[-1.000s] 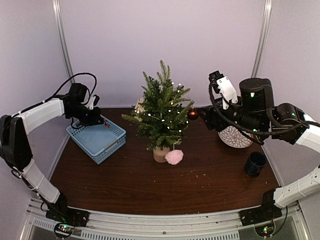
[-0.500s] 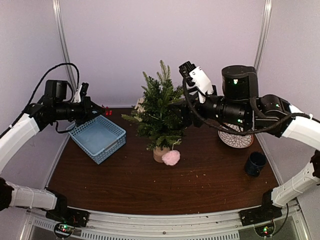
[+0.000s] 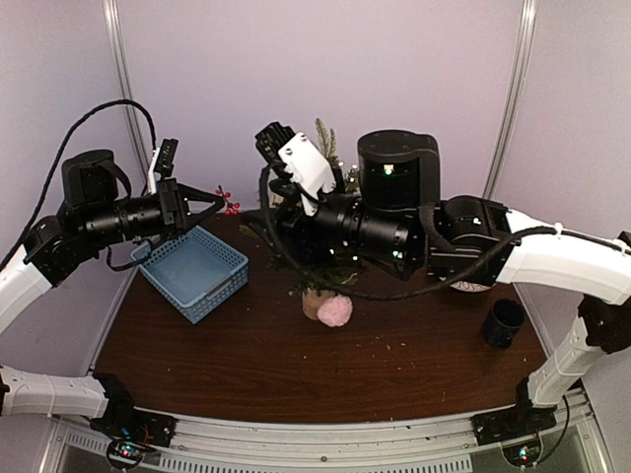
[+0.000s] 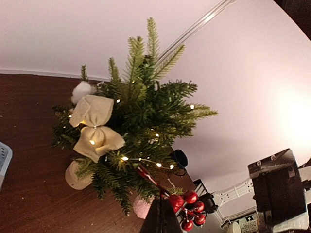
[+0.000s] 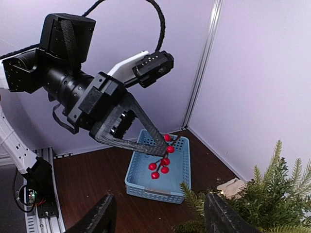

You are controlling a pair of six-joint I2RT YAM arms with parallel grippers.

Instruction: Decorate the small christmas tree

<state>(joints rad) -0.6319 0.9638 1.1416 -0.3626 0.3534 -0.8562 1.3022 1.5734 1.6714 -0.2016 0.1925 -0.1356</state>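
Note:
The small christmas tree [image 4: 141,121] stands on its pale wooden base [image 4: 75,175], lit with tiny lights and carrying a beige bow [image 4: 95,127] and a white ball [image 4: 82,90]. In the top view only its tip [image 3: 322,138] and base [image 3: 315,304] show, because the right arm covers the rest. My left gripper [image 3: 219,200] is shut on a red berry sprig [image 3: 230,205], held in the air left of the tree. The sprig [image 5: 163,158] hangs above the blue basket [image 5: 160,170]. My right gripper [image 5: 160,223] is open and empty, level with the tree and facing the left gripper.
The blue basket [image 3: 192,271] sits at the left of the table. A pink pompom [image 3: 337,310] hangs from a low branch beside the tree base. A dark mug [image 3: 505,322] stands at the right. The right arm spans the middle of the table above the tree.
My left gripper has risen from the basket and moved right toward the tree with the berry sprig. My right arm has swung left across the tree, now covering it from above.

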